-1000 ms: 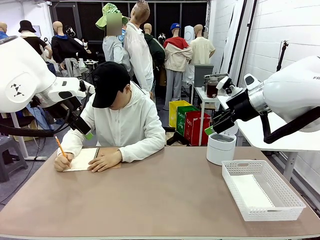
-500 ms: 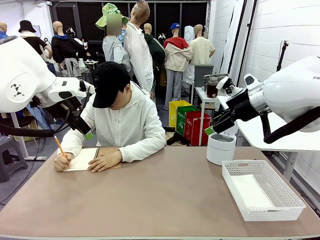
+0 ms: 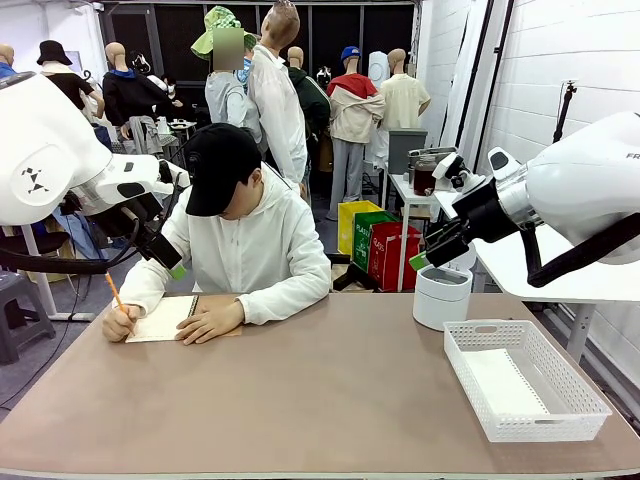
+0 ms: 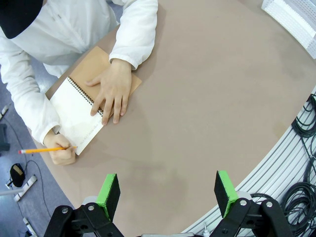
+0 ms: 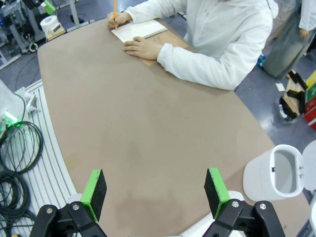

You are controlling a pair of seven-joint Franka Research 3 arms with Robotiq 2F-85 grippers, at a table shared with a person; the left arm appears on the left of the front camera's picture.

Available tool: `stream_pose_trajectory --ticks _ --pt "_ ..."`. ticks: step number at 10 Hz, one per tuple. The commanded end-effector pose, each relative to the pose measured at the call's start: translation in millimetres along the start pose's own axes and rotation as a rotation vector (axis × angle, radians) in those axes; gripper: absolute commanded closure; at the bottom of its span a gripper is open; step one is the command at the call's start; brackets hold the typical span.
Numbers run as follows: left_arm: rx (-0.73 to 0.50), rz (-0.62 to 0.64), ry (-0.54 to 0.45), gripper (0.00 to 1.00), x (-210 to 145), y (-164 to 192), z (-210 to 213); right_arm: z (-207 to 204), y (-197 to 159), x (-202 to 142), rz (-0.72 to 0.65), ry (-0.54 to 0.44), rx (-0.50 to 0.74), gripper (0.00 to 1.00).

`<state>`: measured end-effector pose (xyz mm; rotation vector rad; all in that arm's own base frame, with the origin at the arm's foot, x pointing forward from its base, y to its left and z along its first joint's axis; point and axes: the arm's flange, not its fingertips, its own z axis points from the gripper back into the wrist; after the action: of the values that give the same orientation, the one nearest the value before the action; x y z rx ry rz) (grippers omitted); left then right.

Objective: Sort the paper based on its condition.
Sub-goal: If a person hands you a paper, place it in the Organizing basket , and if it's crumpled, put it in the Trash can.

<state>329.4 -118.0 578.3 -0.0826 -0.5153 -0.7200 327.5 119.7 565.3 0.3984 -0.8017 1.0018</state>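
A person sits at the far left of the table and writes with a pencil (image 3: 116, 294) on the white page of a spiral notebook (image 3: 165, 319) with a brown cover (image 4: 98, 66). A flat white sheet of paper (image 3: 500, 383) lies in the white basket (image 3: 470, 395) at the right. My left gripper (image 3: 172, 264) hangs open above the table's left end, over the person's arm; in the left wrist view its jaws (image 4: 168, 190) hold nothing. High over the right side, my right gripper (image 3: 424, 259) (image 5: 155, 192) is open and empty too.
A white round bin (image 3: 441, 297) (image 5: 274, 173) with its lid up stands at the far right, behind the basket (image 4: 296, 19). The person's other hand (image 4: 112, 91) rests flat on the notebook. Bare brown tabletop (image 3: 320, 390) spans the middle and front.
The person's pencil hand has shifted a little down and left on the page. Neither arm has moved.
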Motion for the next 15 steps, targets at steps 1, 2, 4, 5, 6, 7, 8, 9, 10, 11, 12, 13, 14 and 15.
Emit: stream_pose_trajectory --ticks 1,2,4,5,6,7,8,9,10,11,12,13,14,15 --pt "-0.018 -0.006 -0.006 0.0 -0.2 0.4 0.6 0.2 0.4 -0.1 0.0 -0.006 0.013 0.0" --pt "-0.018 -0.006 -0.006 0.0 -0.2 0.4 0.6 0.2 0.4 -0.1 0.0 -0.006 0.013 0.0" --pt "-0.018 -0.006 -0.006 0.0 -0.2 0.4 0.6 0.2 0.4 -0.1 0.0 -0.006 0.013 0.0" --pt "-0.018 -0.006 -0.006 0.0 -0.2 0.4 0.6 0.2 0.4 -0.1 0.0 -0.006 0.013 0.0" --pt "-0.018 -0.006 -0.006 0.0 -0.2 0.4 0.6 0.2 0.4 -0.1 0.0 -0.006 0.013 0.0" --pt "-0.018 -0.006 -0.006 0.0 -0.2 0.4 0.6 0.2 0.4 -0.1 0.0 -0.006 0.013 0.0" --pt "-0.018 -0.006 -0.006 0.0 -0.2 0.4 0.6 0.2 0.4 -0.1 0.0 -0.006 0.013 0.0" --pt "-0.018 -0.006 -0.006 0.0 -0.2 0.4 0.6 0.2 0.4 -0.1 0.0 -0.006 0.013 0.0" --pt "-0.018 -0.006 -0.006 0.0 -0.2 0.4 0.6 0.2 0.4 -0.1 0.0 -0.006 0.013 0.0" --pt "-0.018 -0.006 -0.006 0.0 -0.2 0.4 0.6 0.2 0.4 -0.1 0.0 -0.006 0.013 0.0" --pt "-0.018 -0.006 -0.006 0.0 -0.2 0.4 0.6 0.2 0.4 -0.1 0.0 -0.006 0.013 0.0" --pt "-0.018 -0.006 -0.006 0.0 -0.2 0.4 0.6 0.2 0.4 -0.1 0.0 -0.006 0.013 0.0" --pt "-0.018 -0.006 -0.006 0.0 -0.2 0.4 0.6 0.2 0.4 -0.1 0.0 -0.006 0.013 0.0" --pt "-0.018 -0.006 -0.006 0.0 -0.2 0.4 0.6 0.2 0.4 -0.1 0.0 -0.006 0.013 0.0"
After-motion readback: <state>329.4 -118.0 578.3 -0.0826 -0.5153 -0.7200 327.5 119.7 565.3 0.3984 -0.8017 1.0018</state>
